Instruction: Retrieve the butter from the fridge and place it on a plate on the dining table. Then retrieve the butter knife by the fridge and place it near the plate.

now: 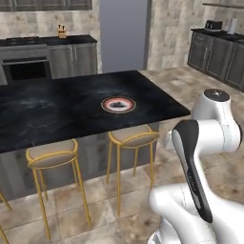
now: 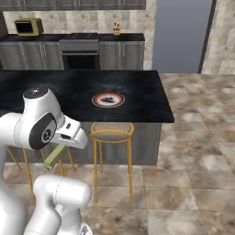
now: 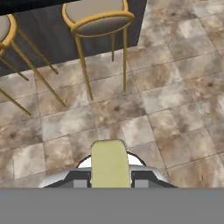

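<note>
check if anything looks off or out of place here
Nothing stands out. The plate sits flat and bare on the dining table, stools upright, and the gripper holds the butter squarely.

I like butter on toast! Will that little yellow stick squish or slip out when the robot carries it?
The butter looks like a straight, flat-sided block, so it probably will not roll. The gripper is shut on it from both sides and it shows no dent, so it seems fairly firm. It is small, so likely light, though real butter could get slippery.
</note>
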